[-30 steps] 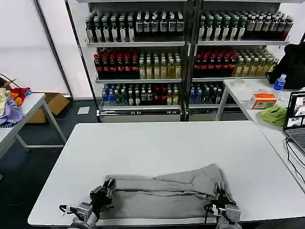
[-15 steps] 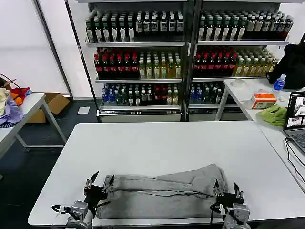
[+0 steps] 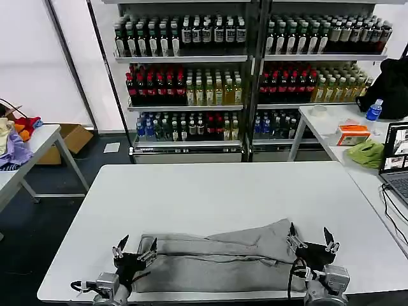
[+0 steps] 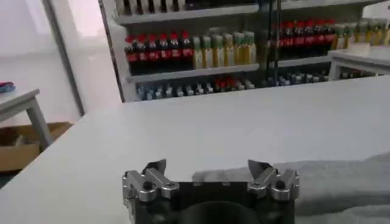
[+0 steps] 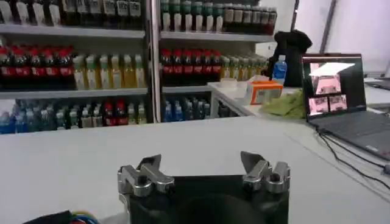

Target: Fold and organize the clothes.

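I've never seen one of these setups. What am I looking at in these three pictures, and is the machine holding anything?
It is a two-armed robot at a white rectangular table. The wide picture comes from its head; the other two from cameras on its wrists. A folded light grey fabric shirt lies near the table's front edge. The left end effector is at one end of the shirt, the right end effector at the other. Both are open and hold nothing.

shirt (image 3: 217, 258): 1 | end effectors: 2, left (image 3: 135, 248), right (image 3: 312, 238) | laptop (image 3: 396, 162): 1
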Controlling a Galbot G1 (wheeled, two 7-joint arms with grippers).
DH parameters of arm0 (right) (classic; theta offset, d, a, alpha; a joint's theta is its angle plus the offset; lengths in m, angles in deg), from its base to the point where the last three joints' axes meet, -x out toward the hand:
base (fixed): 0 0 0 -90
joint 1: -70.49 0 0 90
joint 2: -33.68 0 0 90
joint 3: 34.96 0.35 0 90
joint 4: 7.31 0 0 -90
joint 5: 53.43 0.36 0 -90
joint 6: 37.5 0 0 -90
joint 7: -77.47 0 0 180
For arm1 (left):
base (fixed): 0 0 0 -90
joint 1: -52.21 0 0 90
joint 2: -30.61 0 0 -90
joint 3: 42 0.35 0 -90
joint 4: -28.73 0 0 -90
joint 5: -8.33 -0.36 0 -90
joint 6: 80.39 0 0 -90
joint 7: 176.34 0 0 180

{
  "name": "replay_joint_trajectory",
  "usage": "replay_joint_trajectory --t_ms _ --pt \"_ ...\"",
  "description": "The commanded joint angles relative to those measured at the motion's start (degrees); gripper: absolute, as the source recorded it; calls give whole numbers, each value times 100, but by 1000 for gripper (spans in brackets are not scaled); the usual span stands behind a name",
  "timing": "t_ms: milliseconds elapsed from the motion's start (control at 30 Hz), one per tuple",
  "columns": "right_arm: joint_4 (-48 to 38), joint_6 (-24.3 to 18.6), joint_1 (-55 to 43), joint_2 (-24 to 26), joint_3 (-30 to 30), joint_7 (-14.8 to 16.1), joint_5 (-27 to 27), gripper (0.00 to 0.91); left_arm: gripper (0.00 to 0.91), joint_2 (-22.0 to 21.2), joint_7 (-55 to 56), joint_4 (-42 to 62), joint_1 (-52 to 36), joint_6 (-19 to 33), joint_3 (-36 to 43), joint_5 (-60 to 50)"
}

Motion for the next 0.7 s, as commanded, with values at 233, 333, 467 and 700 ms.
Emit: replay_joint_trajectory --t_ms 233,333,467,700 --pt "-5 -64 9 -1 -22 -23 8 907 907 -161 38 296 12 -16 71 100" --pt "0 -57 -9 -3 -23 -22 12 907 907 -151 21 347 8 -18 71 120" --pt "4 -45 -41 12 -10 -18 24 907 71 -142 -66 391 34 -41 88 128" --pt "18 18 -129 109 31 9 35 907 20 -145 -157 505 47 -130 105 182"
